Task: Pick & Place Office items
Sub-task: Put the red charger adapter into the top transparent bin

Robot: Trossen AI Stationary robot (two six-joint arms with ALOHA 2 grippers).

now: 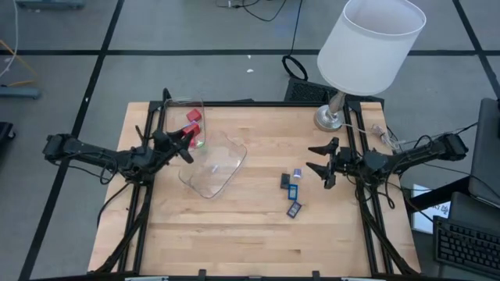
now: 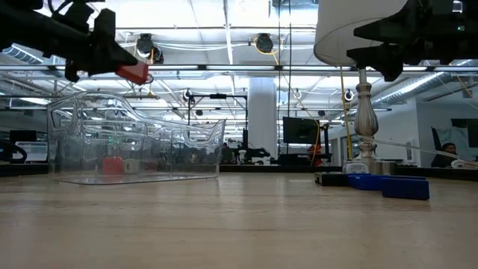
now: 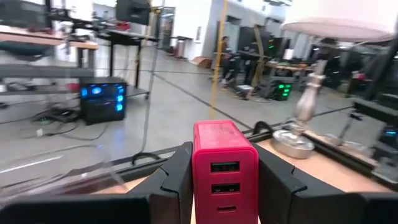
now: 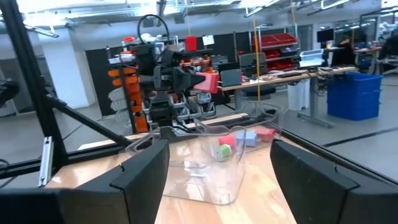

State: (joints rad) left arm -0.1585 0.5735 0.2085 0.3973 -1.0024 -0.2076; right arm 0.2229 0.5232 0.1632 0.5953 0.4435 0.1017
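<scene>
My left gripper (image 1: 184,143) is shut on a red block with ports on one face (image 3: 224,168). It holds the block in the air over the clear container (image 1: 212,168) at the table's left. Inside the container lie red pieces (image 1: 193,116) and a green bit (image 4: 224,151). Several small blue and dark flat pieces (image 1: 294,187) rest flat on the wood right of centre. My right gripper (image 1: 323,161) hovers open just right of them, holding nothing. My left gripper pinches the red block (image 2: 134,72) between its two fingers, one on each of the block's side faces (image 3: 198,177). The fingers reach out about level from the table's left. The block is lifted clear, above the container.
A lamp with a white shade (image 1: 369,43) stands on its metal base (image 1: 331,117) at the table's far right corner, close behind my right arm. Bare wood lies along the near edge (image 1: 250,250). A keyboard (image 1: 467,248) sits off the table at the right.
</scene>
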